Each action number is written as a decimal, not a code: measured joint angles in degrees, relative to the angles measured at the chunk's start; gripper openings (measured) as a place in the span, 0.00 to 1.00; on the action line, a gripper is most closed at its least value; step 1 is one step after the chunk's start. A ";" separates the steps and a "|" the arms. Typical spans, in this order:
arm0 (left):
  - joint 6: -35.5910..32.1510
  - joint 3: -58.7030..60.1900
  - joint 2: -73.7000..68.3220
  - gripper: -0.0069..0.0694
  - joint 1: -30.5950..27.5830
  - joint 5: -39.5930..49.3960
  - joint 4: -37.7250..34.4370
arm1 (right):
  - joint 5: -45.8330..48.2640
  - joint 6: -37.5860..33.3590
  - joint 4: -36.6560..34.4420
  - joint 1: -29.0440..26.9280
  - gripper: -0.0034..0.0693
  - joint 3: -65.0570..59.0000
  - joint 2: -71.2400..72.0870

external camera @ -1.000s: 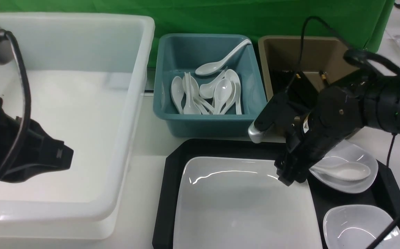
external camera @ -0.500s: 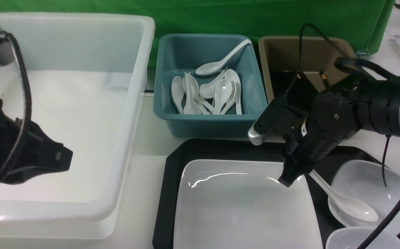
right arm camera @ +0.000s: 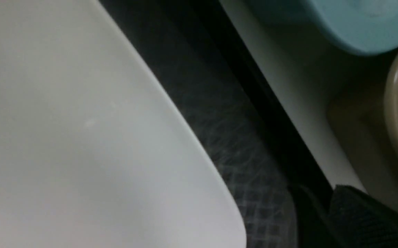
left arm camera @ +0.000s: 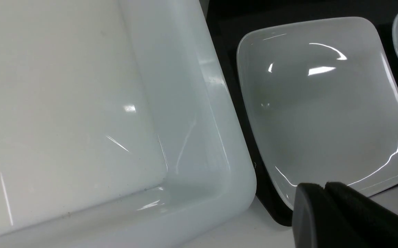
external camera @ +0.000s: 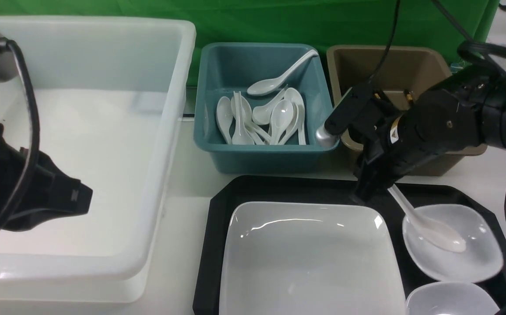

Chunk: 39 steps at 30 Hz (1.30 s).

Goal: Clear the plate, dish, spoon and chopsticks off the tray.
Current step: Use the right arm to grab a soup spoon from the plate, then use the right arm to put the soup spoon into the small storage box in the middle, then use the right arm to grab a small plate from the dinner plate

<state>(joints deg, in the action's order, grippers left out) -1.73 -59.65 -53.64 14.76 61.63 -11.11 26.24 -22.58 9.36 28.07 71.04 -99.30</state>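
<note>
Right gripper (external camera: 372, 192) clamped on the handle end of the spoon (external camera: 428, 228), above the far right part of the tray (external camera: 279, 187). Spoon slants down from the jaws, bowl end over dish (external camera: 476, 262); can't tell if it touches. Dish sits on tray, right side, just beside plate (external camera: 310, 258). Plate lies flat on tray and takes up most of it. Second dish (external camera: 450, 299) at tray's near right corner, partly out of frame. Left gripper (left arm camera: 325, 206) closed, nothing in it, left of tray by white tub (external camera: 82, 144). Teal bin (external camera: 261, 157) behind tray holds a pile of spoons (external camera: 257, 116). Tan bin (external camera: 393, 70) beside it, partly behind right arm.
</note>
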 joint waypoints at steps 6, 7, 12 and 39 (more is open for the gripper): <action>0.00 0.00 0.00 0.11 0.00 -0.10 0.00 | -5.60 3.14 -1.13 1.88 0.24 8.05 2.65; 0.00 0.00 0.00 0.11 0.00 -0.26 0.00 | -7.53 4.16 -1.35 1.98 0.24 9.50 2.65; 0.00 0.00 0.00 0.11 0.00 -0.90 0.00 | -24.08 11.30 -1.73 2.05 0.24 17.68 -1.26; 0.44 0.00 0.00 0.11 0.00 -1.74 0.00 | 27.24 14.10 -0.36 -1.59 0.14 25.76 3.66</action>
<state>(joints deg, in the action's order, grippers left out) -1.29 -59.65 -53.64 14.76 59.89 -11.11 53.48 -8.49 9.00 26.48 96.80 -95.64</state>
